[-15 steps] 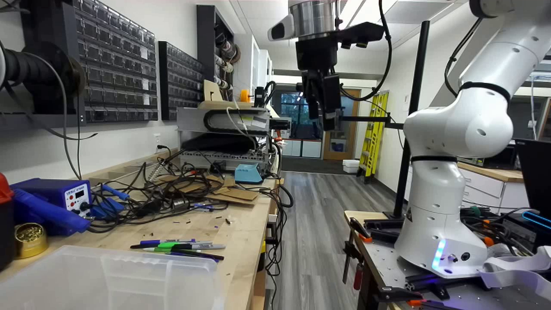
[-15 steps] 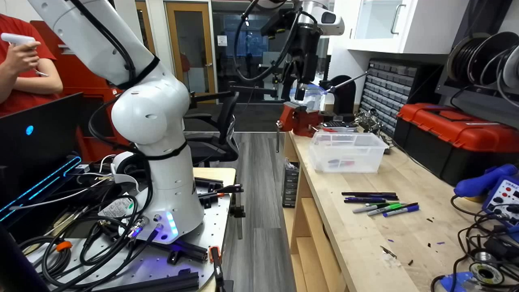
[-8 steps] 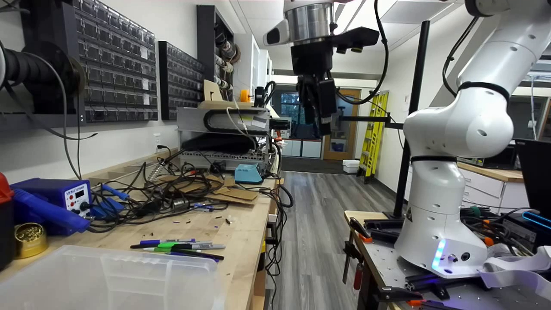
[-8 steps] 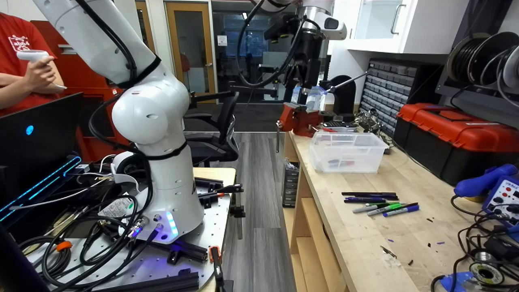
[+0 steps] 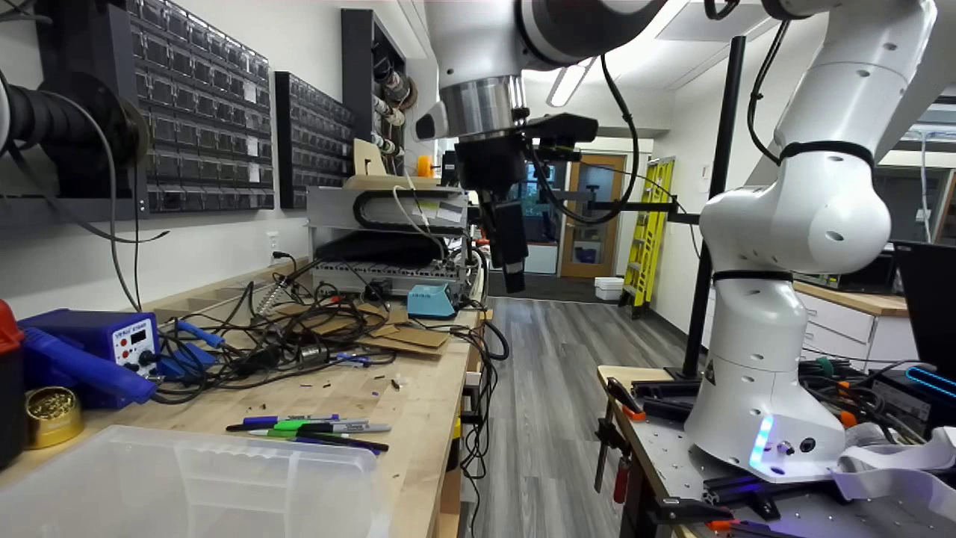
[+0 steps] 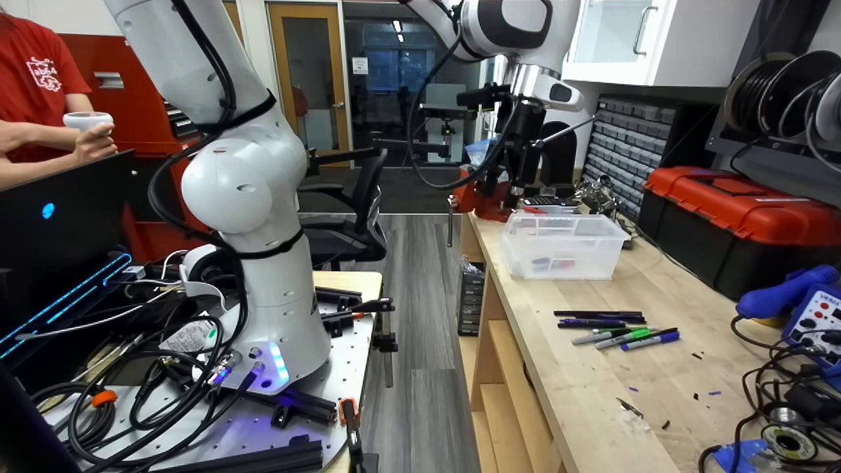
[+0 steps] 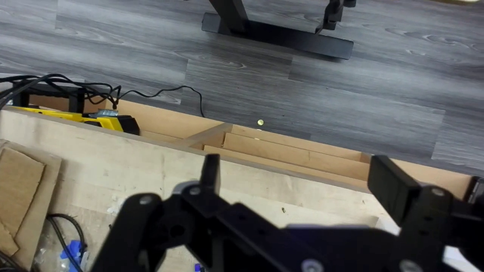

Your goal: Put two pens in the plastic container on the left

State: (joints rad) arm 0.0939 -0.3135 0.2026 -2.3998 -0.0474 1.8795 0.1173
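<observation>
Lab room, grey plank floor (image 6: pixel 420 315), cluttered wooden workbench (image 6: pixel 585 394). Gripper (image 7: pixel 295 168) raised above bench height, leaning off vertical in both exterior views. Fingers (image 7: pixel 210 172) wide apart; bench edge visible through the gap, wrist view. Pens (image 6: pixel 621 338): loose cluster lying on the bench, lower than the gripper in both exterior views, well apart from it; dark, green and blue among them. Plastic container (image 6: pixel 594 253): upright on the bench near the pens, also lower than the gripper; contents blurred through its wall. Cardboard (image 7: pixel 19 181) left of the fingers, wrist view.
</observation>
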